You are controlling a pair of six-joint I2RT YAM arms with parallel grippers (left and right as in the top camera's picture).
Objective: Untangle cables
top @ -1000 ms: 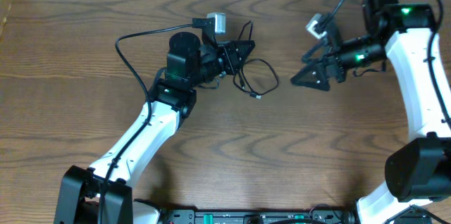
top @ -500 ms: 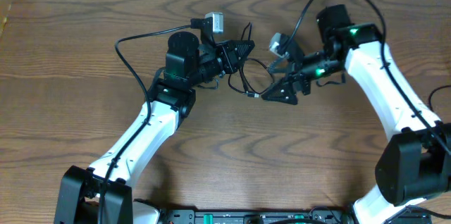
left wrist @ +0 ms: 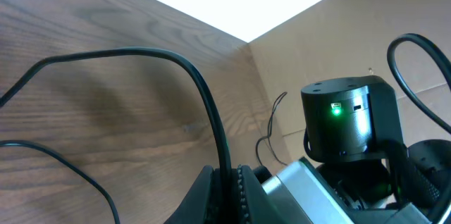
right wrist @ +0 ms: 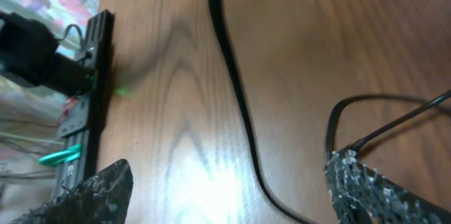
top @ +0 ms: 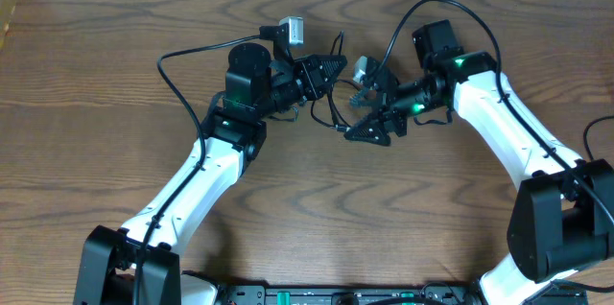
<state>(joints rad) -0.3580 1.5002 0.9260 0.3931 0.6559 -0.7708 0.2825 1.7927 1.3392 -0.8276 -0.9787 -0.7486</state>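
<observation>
Your right gripper [top: 363,129] swung in from the far right of the table [top: 115,56]; it now sits just beside the cables [top: 330,108].

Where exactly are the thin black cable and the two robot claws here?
thin black cable [top: 328,105]: overhead view, on its loop between the arms.
left gripper [top: 336,63]: overhead view, at its shut fingertips.
right gripper [top: 357,132]: overhead view, between its open fingertips.

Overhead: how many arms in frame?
2. The left arm reaches in from bottom left, the right arm from bottom right; both end near the black cable at upper centre. No sign of a hidden third.
</observation>
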